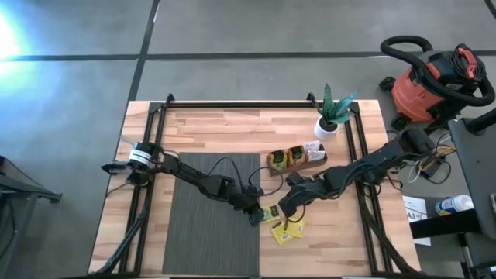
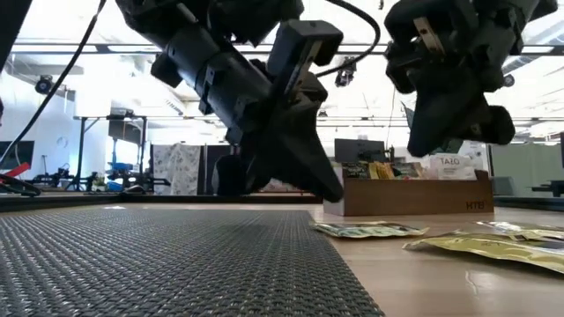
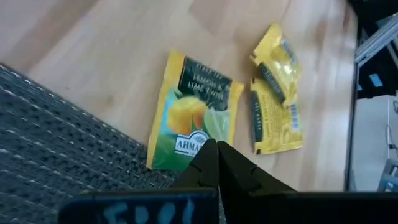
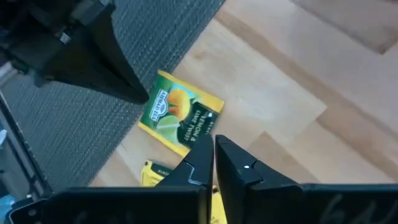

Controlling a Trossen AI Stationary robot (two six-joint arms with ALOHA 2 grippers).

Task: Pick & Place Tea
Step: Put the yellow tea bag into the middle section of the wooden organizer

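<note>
On the wooden table (image 1: 209, 128), beside the mat's (image 1: 209, 225) right edge, a lemon-lime sachet (image 3: 189, 115) lies flat, judged light, thin and slippery, best pinched at an edge, while the left gripper (image 1: 256, 218) and right gripper (image 1: 284, 209) are seen pressed shut, empty, just above it.

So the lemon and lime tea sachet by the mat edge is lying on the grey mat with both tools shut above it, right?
Not quite. The lemon and lime tea sachet lies on the bare wooden table, beside the grey mat, as the left wrist view shows. Both the left tool and right tool are shut.
</note>
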